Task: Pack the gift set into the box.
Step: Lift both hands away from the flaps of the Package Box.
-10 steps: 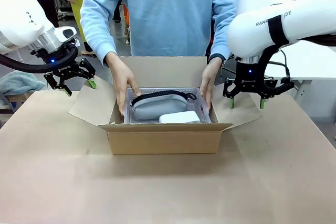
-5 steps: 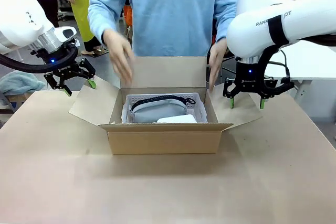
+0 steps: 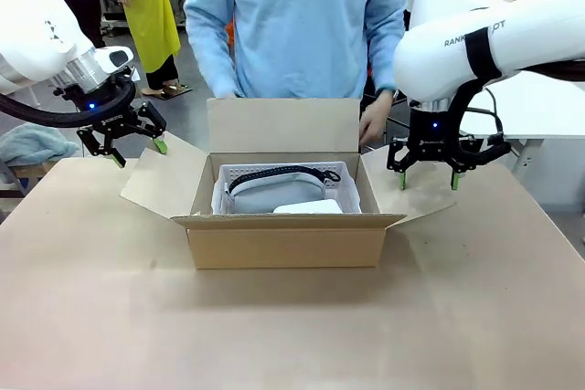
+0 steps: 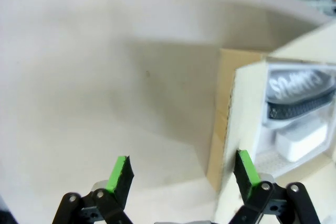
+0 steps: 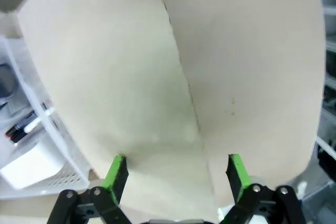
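We see the box (image 3: 285, 239) standing on the brown table (image 3: 274, 335) with all four flaps open: the far flap upright, the near one folded out level, the side flaps slanting outward. The gift set (image 3: 279, 186) lies flat inside the box, its white perforated wall showing around a grey pouch with a dark strap, and a small white block (image 3: 309, 207) rests against the box's near wall. The left gripper (image 3: 141, 153) hangs in the air just beyond the box's left flap (image 3: 164, 180), touching nothing, its green-padded fingers spread wide with nothing between them. In the left wrist view that gripper (image 4: 182, 167) looks down past the box's end wall (image 4: 223, 114), with the gift set (image 4: 299, 103) visible within. The right gripper (image 3: 428, 180) hovers over the outer edge of the box's right flap (image 3: 411, 194), fingers also spread apart and empty. Its own camera shows the gripper (image 5: 176, 167) above that flap (image 5: 157, 77) and the gift set (image 5: 52, 156) beside it. Behind the box stands a person, one hand (image 3: 373, 122) hanging near the far flap's right corner, clear of the box.
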Controlling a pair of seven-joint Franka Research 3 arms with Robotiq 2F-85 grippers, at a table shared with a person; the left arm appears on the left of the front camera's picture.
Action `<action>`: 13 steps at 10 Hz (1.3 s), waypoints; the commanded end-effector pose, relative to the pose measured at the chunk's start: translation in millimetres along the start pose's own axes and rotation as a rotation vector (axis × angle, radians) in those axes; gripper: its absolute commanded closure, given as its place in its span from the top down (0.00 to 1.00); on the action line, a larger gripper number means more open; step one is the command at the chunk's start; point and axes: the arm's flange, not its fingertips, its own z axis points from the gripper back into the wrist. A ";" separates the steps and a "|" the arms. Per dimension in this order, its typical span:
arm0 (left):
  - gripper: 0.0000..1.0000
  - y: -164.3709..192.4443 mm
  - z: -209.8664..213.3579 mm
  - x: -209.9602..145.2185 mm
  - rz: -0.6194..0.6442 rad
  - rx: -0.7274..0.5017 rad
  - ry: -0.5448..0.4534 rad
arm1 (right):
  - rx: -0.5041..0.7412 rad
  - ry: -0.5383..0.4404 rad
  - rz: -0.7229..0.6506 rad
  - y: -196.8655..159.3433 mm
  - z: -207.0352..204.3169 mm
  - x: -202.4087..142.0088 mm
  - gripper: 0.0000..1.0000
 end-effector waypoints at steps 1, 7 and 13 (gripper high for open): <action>1.00 28.0 78.2 -33.2 -0.150 -0.282 0.043 | 0.352 -0.032 0.194 -66.4 58.2 -11.0 1.00; 1.00 198.0 106.4 -19.7 0.253 -1.334 0.084 | 1.541 0.085 0.187 -251.8 -6.4 -9.7 1.00; 1.00 191.4 132.9 -74.2 -0.001 -1.106 -0.020 | 0.931 -0.192 0.284 -237.8 80.0 -36.1 1.00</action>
